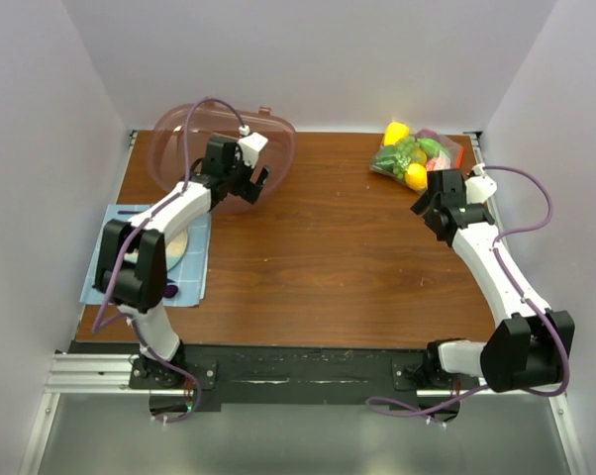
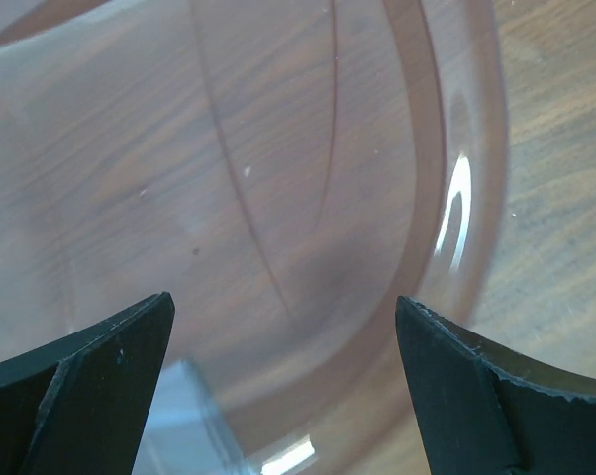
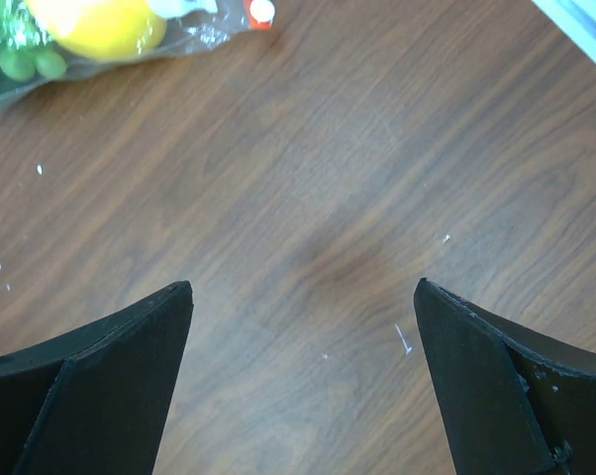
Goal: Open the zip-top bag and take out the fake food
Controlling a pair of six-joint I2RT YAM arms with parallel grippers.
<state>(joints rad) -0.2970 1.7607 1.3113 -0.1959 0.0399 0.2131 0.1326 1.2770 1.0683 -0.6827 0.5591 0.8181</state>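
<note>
The zip-top bag (image 1: 447,148) lay at about one o'clock on the wooden table (image 1: 328,267), the fake food (image 1: 409,156), yellow and green pieces among it, bunched inside the clear plastic. The right gripper (image 1: 425,210) hung over bare wood just at the bag's six o'clock side, jaws spread wide and gripping nothing. At about eleven o'clock the left gripper (image 1: 254,185) hovered above the pink-tinted clear tub (image 1: 174,148), likewise wide apart and empty.
</note>
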